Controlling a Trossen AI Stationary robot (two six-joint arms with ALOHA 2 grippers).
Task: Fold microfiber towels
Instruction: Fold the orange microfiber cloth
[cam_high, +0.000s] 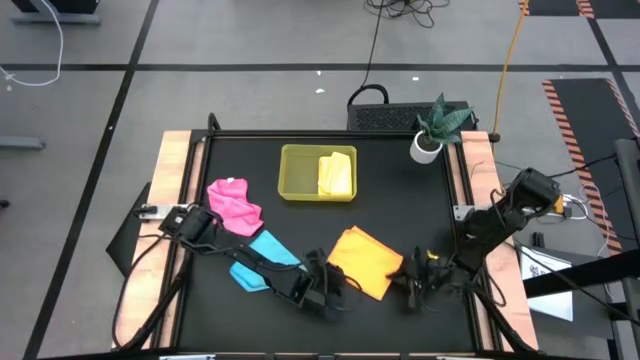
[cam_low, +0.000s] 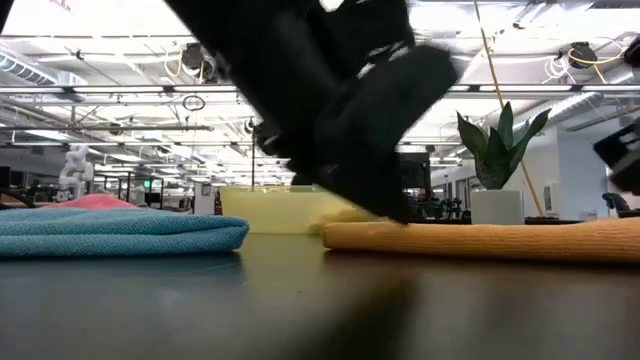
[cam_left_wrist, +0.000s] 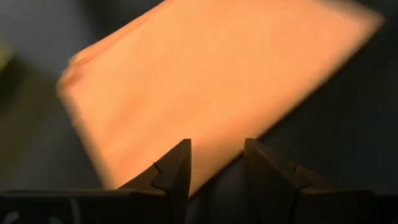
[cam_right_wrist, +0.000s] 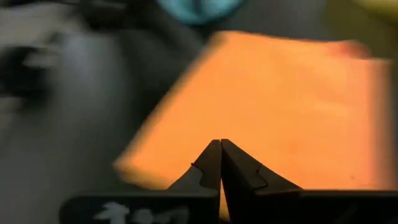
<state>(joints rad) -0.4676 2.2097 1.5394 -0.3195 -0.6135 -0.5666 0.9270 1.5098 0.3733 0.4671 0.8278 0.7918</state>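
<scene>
Lying flat near the bench's front edge, the orange towel (cam_high: 362, 261) looks soft, light and limp; a corner or free edge seems the best hold. The left gripper (cam_left_wrist: 216, 171) sits at its near-left edge, jaws slightly parted around nothing. The right gripper (cam_right_wrist: 221, 163), jaws closed and empty, meets its right edge. Beyond the orange towel lies the tray (cam_high: 291, 186).

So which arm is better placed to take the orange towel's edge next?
Probably left: its pincer is open at the orange towel's edge, while the right pincer is shut, holding nothing.
</scene>
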